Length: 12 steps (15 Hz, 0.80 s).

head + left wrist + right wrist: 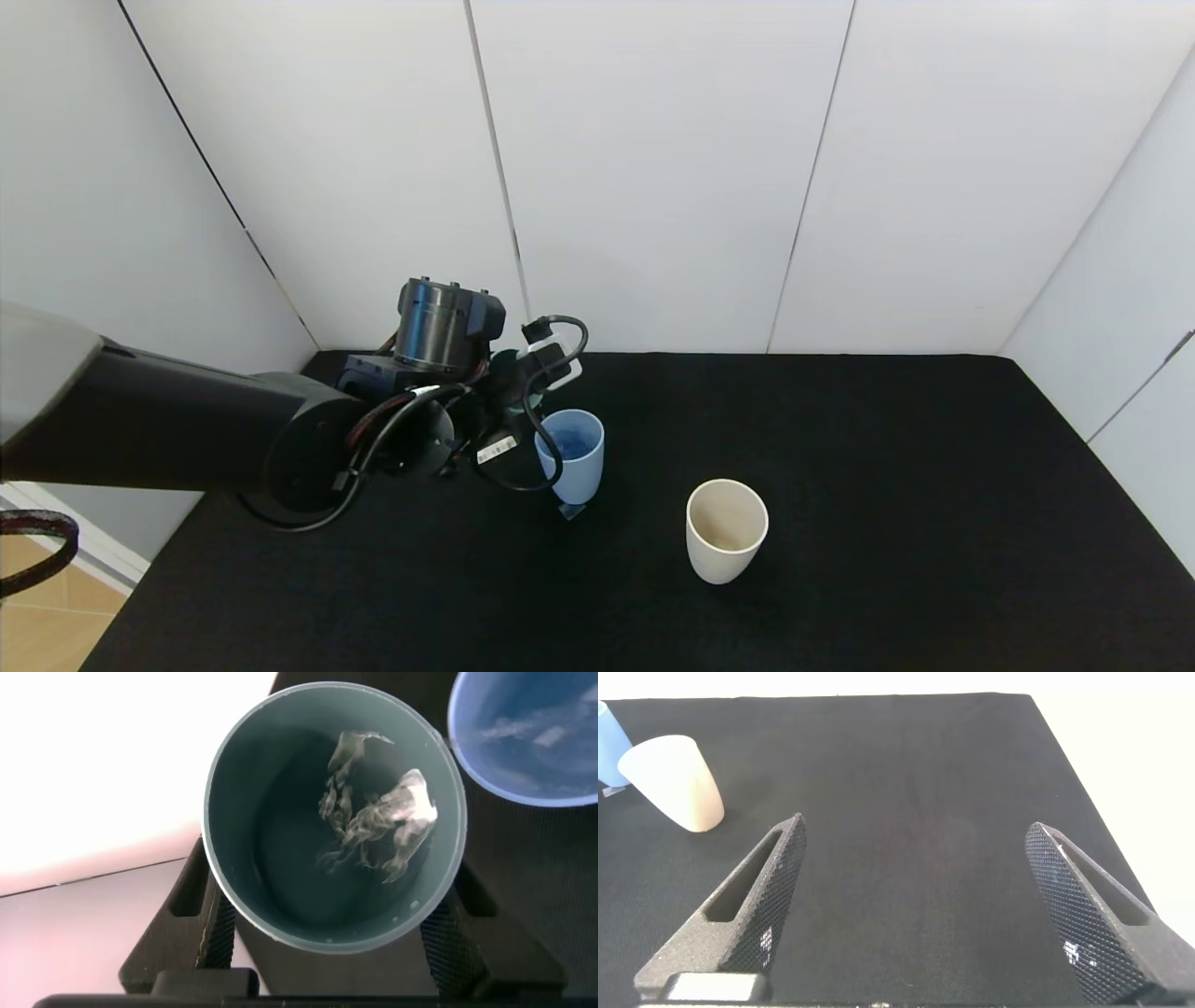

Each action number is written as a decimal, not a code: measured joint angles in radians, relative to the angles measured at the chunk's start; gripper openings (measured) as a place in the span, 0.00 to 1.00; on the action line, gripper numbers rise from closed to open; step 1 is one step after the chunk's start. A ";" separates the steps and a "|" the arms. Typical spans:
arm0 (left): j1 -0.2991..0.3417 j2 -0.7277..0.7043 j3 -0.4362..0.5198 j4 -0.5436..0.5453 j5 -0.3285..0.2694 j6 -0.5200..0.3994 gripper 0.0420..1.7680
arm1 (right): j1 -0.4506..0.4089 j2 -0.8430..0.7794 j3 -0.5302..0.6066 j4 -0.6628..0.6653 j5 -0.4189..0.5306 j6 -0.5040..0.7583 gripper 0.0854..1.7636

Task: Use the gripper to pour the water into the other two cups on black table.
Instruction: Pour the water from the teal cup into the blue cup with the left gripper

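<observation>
My left gripper (509, 383) is shut on a teal-green tumbler (280, 859), one finger (201, 915) on each side of it, both outside. Water (383, 821) glints inside it. In the head view the tumbler (510, 360) is mostly hidden behind the wrist and cables, just behind and left of the pale blue cup (571, 457). The blue cup's rim (533, 737) shows close beside the tumbler, with glints inside. The cream-white cup (726, 527) stands upright to the right on the black table (887, 523). My right gripper (917, 826) is open and empty above the table, away from the cream cup (677, 779).
White wall panels (653, 168) close the back and sides of the table. The table's left front edge (140, 579) drops to a wooden floor. Bare black surface lies to the right of the cream cup and in front of both cups.
</observation>
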 joint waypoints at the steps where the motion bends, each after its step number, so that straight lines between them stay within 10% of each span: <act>1: -0.005 0.007 -0.001 -0.001 0.019 0.018 0.63 | 0.000 0.000 0.000 0.000 0.000 -0.001 0.97; 12: -0.045 0.017 -0.023 -0.002 0.136 0.131 0.63 | 0.000 0.000 0.000 0.000 0.000 0.000 0.97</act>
